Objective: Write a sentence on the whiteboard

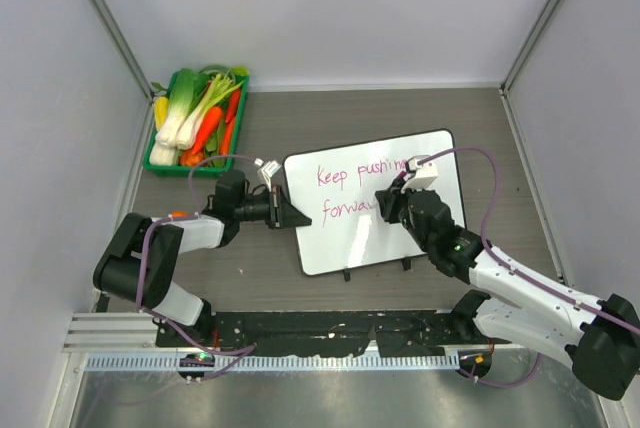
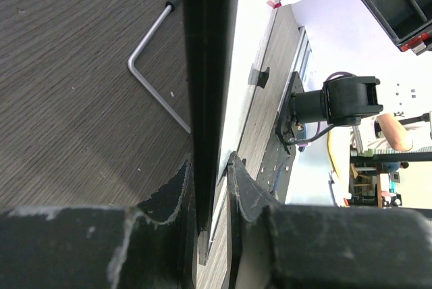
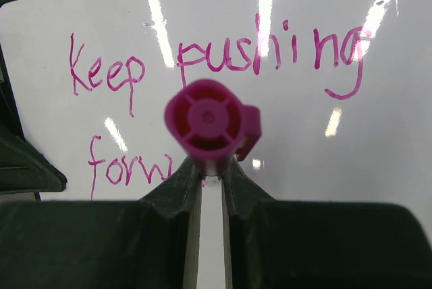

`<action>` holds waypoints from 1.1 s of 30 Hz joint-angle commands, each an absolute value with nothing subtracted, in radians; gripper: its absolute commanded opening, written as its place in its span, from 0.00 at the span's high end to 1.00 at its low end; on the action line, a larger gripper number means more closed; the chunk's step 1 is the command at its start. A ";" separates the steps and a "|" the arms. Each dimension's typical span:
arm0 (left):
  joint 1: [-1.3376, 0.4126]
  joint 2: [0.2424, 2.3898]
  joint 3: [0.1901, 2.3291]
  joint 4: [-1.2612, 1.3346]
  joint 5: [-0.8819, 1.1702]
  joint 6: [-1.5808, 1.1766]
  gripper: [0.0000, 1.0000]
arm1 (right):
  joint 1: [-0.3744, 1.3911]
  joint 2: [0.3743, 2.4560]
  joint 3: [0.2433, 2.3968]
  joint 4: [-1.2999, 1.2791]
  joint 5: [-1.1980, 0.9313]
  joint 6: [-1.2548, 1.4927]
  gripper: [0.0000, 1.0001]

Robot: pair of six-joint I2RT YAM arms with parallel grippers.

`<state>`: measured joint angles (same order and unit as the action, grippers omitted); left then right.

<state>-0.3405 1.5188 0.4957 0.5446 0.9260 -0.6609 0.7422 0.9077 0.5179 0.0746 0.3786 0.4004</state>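
The whiteboard point(image 1: 350, 233) stands propped up on the table, with "Keep pushing forwa" written on it in magenta. My left gripper point(image 1: 290, 216) is shut on the whiteboard's left edge point(image 2: 209, 100). My right gripper point(image 1: 393, 198) is shut on a magenta marker point(image 3: 210, 123) and holds it nearly level, tip on the board after the letters "forw" point(image 3: 128, 167). The marker's capped back end faces the right wrist camera and hides the tip. The marker tip also shows in the left wrist view point(image 2: 273, 3).
A green tray point(image 1: 170, 166) of toy vegetables stands at the back left. A bent metal rod point(image 2: 152, 66) is behind the board's left side. Two black clips point(image 1: 376, 268) sit on the board's near edge. Grey walls close in left and right.
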 commanded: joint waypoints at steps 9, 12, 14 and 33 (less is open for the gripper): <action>-0.361 1.552 0.480 0.411 0.736 -0.543 1.00 | 0.730 0.930 0.563 0.132 0.449 0.380 1.00; -0.360 1.552 0.480 0.411 0.738 -0.541 1.00 | 0.727 0.940 0.572 0.144 0.451 0.379 0.99; -0.360 1.551 0.480 0.411 0.736 -0.542 1.00 | 0.727 0.946 0.574 0.152 0.448 0.379 0.99; -0.360 1.554 0.480 0.411 0.738 -0.541 1.00 | 0.706 0.939 0.552 0.107 0.433 0.396 0.99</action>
<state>-0.3405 1.5188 0.4969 0.5430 0.9257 -0.6605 0.7177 0.9508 0.5484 0.1204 0.4156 0.3969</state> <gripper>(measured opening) 0.177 0.180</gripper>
